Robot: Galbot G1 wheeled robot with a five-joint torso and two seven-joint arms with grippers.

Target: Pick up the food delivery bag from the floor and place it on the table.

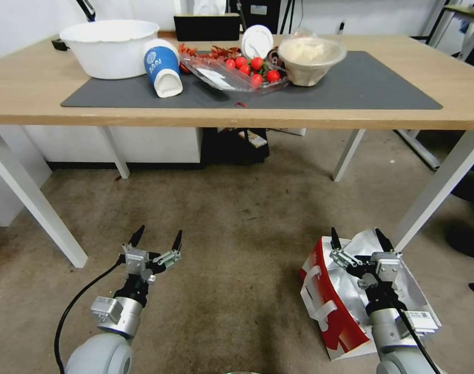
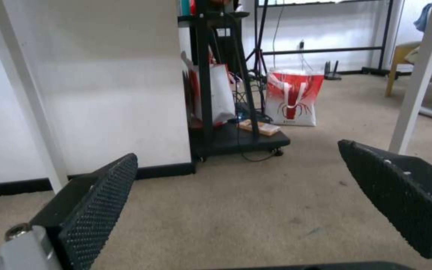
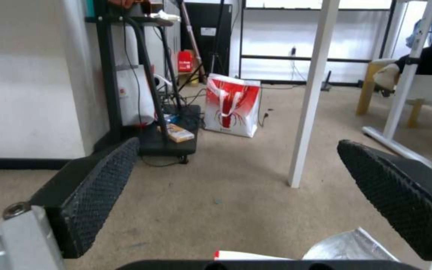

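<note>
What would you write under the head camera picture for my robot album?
Right gripper open above the food delivery bag on the floor; left gripper open beside it, table ahead.

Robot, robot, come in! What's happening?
Both grippers open. Right gripper above food delivery bag; left gripper over bare floor. Bag not gripped. Nothing blocking.

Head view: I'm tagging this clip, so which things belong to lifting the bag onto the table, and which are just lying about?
Job:
food delivery bag, on the floor
right tool, open above it
left tool, open, apart
table

Lying about:
white bowl
tipped blue cup
tomato tray
lidded bowl
</note>
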